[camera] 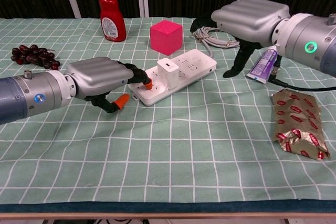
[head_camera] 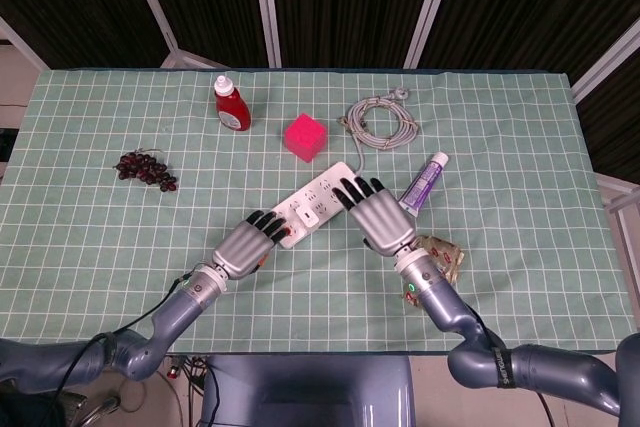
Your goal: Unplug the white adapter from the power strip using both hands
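Note:
The white power strip point(head_camera: 335, 185) point(camera: 191, 64) lies slantwise mid-table, with the white adapter point(head_camera: 303, 215) point(camera: 168, 73) plugged upright near its near end. My left hand point(head_camera: 250, 244) point(camera: 100, 82) rests its fingertips on that near end, just left of the adapter, while its thumb hangs free in front. My right hand point(head_camera: 378, 219) point(camera: 252, 17) hovers open, fingers spread, above the table to the right of the strip's far end. It holds nothing and is apart from the adapter.
A purple tube point(head_camera: 424, 182) point(camera: 262, 64) and a foil snack pack point(head_camera: 445, 255) point(camera: 299, 124) lie to the right. A pink cube point(head_camera: 306, 137), a coiled cable point(head_camera: 380, 119) and a red bottle point(head_camera: 232, 105) stand behind the strip. Grapes point(head_camera: 145, 169) lie far left.

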